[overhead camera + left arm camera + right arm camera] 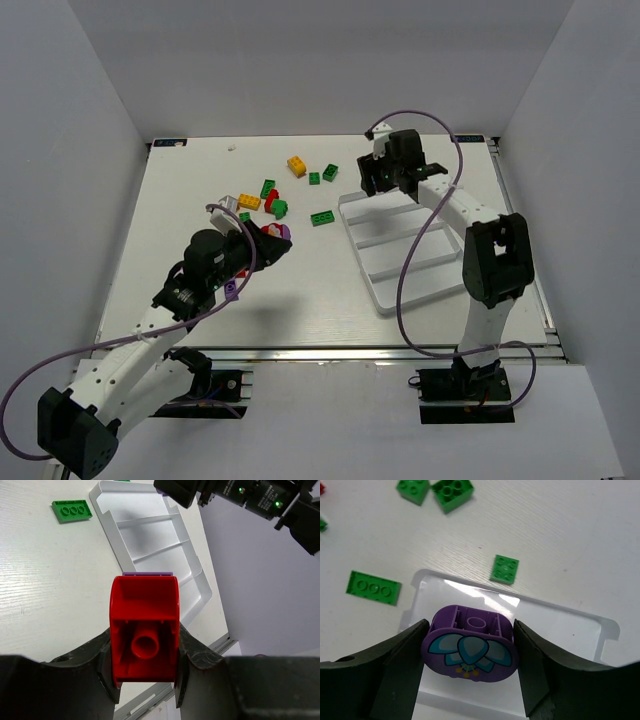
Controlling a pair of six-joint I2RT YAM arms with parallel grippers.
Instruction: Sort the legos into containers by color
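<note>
My left gripper (268, 241) is shut on a red brick (144, 630) with a purple piece (148, 573) attached at its far end, held above the table left of the white tray (392, 296). My right gripper (385, 178) is shut on a purple brick (469, 652) with a teal flower print, held over the tray's far end compartment (560, 630). Loose green (322, 217), yellow (296, 165) and red (271, 200) bricks lie on the table left of the tray. The tray's compartments show no bricks in them.
In the right wrist view a green plate (373, 587) and a green square brick (505, 568) lie just beyond the tray's rim. A green plate (72, 510) also shows in the left wrist view. White walls enclose the table on three sides.
</note>
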